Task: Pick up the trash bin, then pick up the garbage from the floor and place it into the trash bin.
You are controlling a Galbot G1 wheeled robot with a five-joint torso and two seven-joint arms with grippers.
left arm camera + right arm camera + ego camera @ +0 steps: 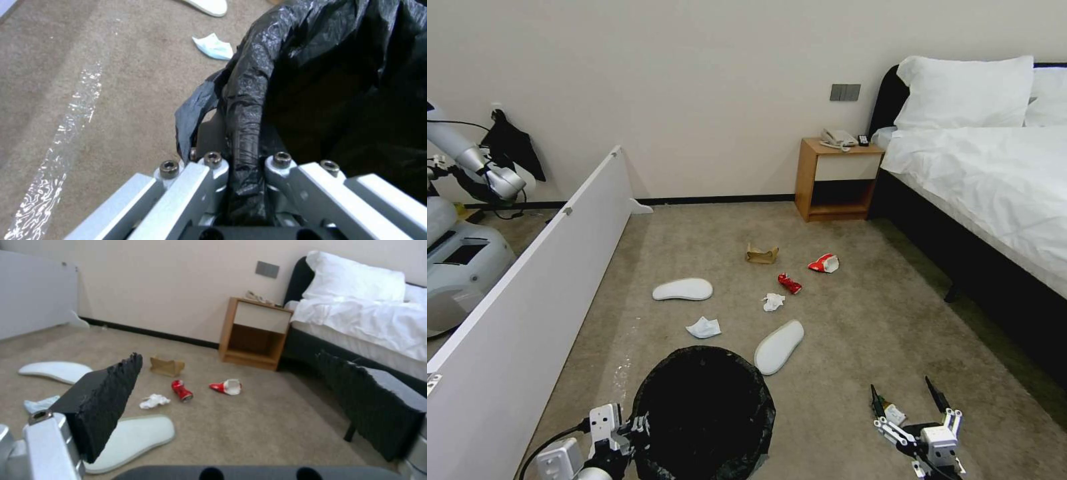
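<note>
The trash bin (704, 413), lined with a black bag, sits at the bottom centre of the head view. My left gripper (639, 424) is shut on its bagged rim (249, 100), the jaws pinching the plastic on both sides. My right gripper (902, 388) is held open well above the carpet, to the right of the bin. A small bottle (894, 413) lies below one of its fingers. Garbage is spread ahead: two white slippers (682, 289) (778, 346), tissues (773, 302) (703, 327), a crushed red can (790, 283), a red-and-white cup (824, 263) and brown cardboard (762, 254).
A bed (987, 173) with a dark frame runs along the right. A wooden nightstand (835, 180) stands against the far wall. A long white panel (534, 280) fences the left side, with another robot (460, 253) behind it. Open carpet lies between the litter and the bed.
</note>
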